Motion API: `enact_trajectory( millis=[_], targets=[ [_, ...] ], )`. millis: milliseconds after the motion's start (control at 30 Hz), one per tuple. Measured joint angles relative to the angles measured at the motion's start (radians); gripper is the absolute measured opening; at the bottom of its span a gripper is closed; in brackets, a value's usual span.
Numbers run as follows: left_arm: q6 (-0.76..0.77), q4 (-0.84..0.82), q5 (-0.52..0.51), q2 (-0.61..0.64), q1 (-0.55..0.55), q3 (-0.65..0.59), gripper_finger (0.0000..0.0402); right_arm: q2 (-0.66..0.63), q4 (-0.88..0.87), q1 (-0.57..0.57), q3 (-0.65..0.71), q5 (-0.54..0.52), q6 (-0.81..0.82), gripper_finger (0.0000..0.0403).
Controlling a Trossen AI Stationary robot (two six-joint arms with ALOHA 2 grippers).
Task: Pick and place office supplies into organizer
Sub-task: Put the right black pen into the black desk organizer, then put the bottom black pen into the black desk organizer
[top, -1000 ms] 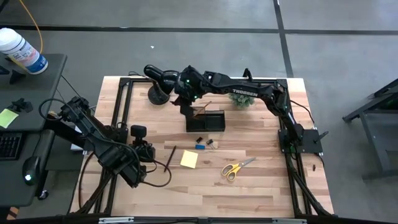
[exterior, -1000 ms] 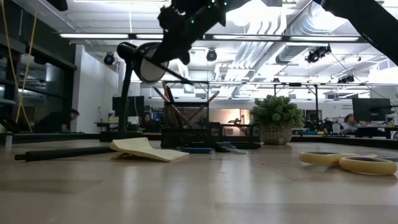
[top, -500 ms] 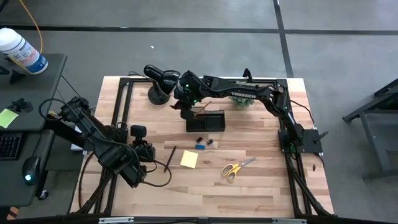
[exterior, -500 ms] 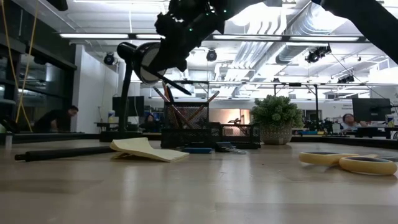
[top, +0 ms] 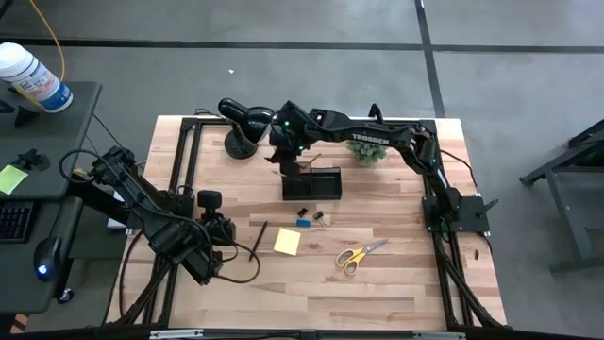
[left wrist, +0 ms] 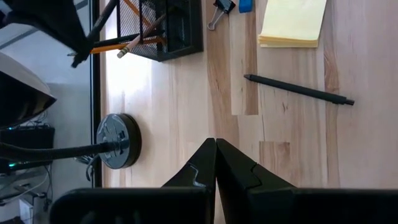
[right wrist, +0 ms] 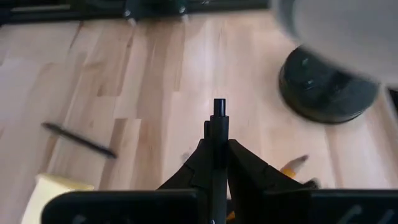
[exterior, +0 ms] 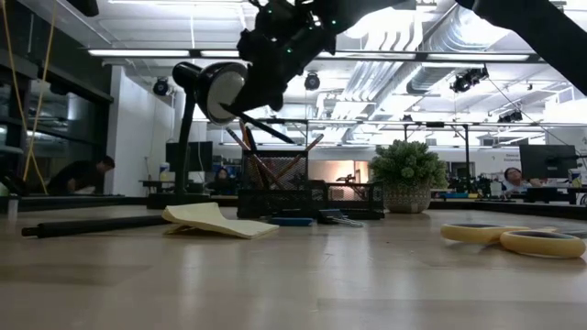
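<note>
The right gripper (top: 288, 154), clamped on a dark pen (right wrist: 218, 134), is lowering and swinging back toward the organizer (top: 310, 182), the pen's tip tilting down over the cup section beneath it.

overhead, table-level, two wrist views

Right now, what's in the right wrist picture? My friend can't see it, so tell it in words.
The right gripper is shut on a dark pen, held above the wooden table. Farther off are the lamp's round black base, another dark pen lying flat, a corner of the yellow sticky pad and a pencil tip.
</note>
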State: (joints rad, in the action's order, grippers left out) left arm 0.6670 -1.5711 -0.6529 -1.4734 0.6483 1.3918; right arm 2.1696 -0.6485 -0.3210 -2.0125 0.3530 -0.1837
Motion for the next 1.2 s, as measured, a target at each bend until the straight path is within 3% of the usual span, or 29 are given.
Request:
enact_trajectory(
  millis=[633, 1200],
  targets=[
    [0.053, 0.000, 0.003, 0.000, 0.000, 0.000, 0.0001, 0.000, 0.054, -0.002, 0.000, 0.083, -0.006, 0.0003],
    [0.046, 0.000, 0.001, 0.000, 0.000, 0.000, 0.0001, -0.051, -0.029, 0.036, 0.000, 0.072, -0.028, 0.0005]
  ],
)
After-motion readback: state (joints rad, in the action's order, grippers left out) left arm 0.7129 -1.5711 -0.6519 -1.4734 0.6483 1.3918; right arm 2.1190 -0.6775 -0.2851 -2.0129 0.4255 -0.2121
